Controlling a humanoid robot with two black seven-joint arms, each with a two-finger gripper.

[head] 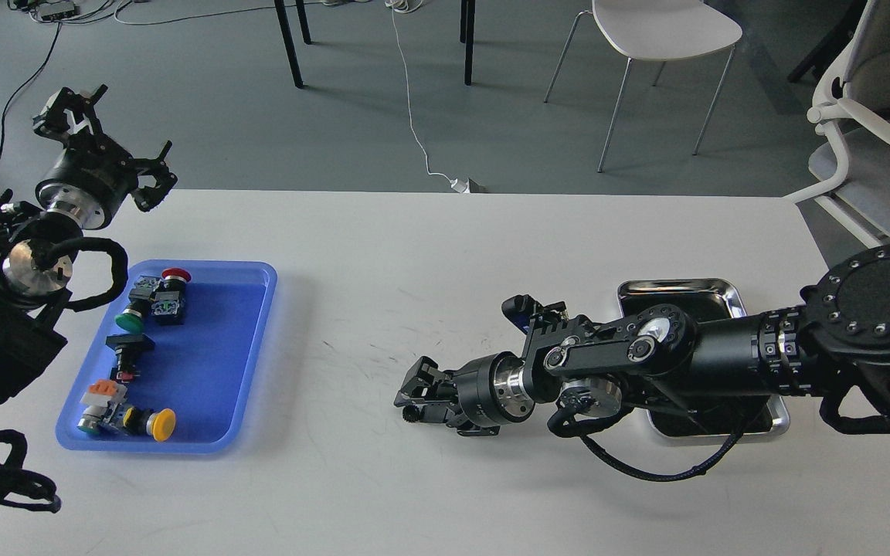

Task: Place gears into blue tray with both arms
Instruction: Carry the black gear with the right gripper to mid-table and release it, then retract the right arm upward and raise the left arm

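The blue tray (248, 347) lies at the table's left and holds several coloured-capped push-button switches. My left gripper (113, 143) hangs open above the table's far left corner, behind the tray, with nothing between its fingers. My right gripper (412, 395) reaches left over the middle of the table, low and close to the surface. A tiny dark round piece (412, 415), perhaps a gear, shows at its lower fingertip. Whether the fingers hold it cannot be made out. No other gears show.
A shiny steel tray (677, 289) with a dark inside sits at the right, mostly under my right forearm. Push-buttons (155, 297) fill the blue tray's left half. Chairs and table legs stand on the floor beyond the far edge.
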